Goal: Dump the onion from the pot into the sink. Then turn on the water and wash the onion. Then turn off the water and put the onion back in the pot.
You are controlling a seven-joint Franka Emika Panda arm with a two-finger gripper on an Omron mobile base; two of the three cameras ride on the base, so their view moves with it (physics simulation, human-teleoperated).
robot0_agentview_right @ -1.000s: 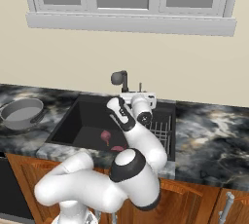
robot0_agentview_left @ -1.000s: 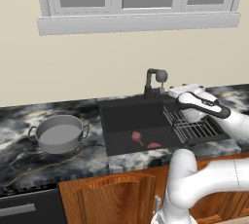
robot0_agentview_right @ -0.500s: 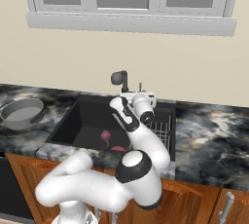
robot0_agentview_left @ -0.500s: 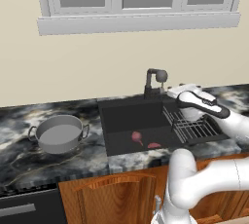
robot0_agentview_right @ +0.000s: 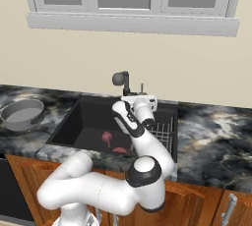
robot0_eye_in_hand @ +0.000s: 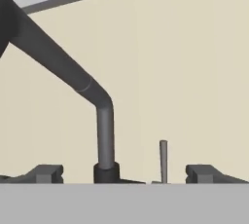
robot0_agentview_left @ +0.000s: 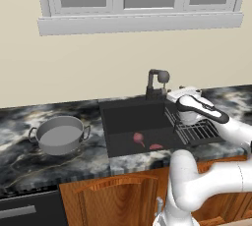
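The onion (robot0_agentview_left: 138, 137) (robot0_agentview_right: 107, 137) lies on the floor of the black sink (robot0_agentview_left: 123, 114) (robot0_agentview_right: 81, 117), next to a flat pink-red sliver (robot0_agentview_left: 155, 146) (robot0_agentview_right: 119, 150). The grey pot (robot0_agentview_left: 60, 135) (robot0_agentview_right: 22, 113) stands on the counter left of the sink, nothing showing inside it. My gripper (robot0_agentview_left: 174, 93) (robot0_agentview_right: 138, 98) hovers at the sink's back rim, just right of the black tap (robot0_agentview_left: 158, 79) (robot0_agentview_right: 121, 79). In the hand view my gripper (robot0_eye_in_hand: 126, 175) is open, its fingertips (robot0_eye_in_hand: 46, 173) wide apart, with the tap's pipe (robot0_eye_in_hand: 104, 130) and a thin upright lever (robot0_eye_in_hand: 163, 159) straight ahead between them.
A dark wire rack (robot0_agentview_left: 194, 129) (robot0_agentview_right: 162, 130) sits in the right part of the sink under my forearm. The beige wall and window sill (robot0_agentview_left: 138, 23) rise close behind the tap. Dark marble counter (robot0_agentview_left: 29, 163) (robot0_agentview_right: 211, 131) runs on both sides.
The hand has edged slightly left toward the tap. The onion, sliver and pot have not moved, and the jaws stay open.
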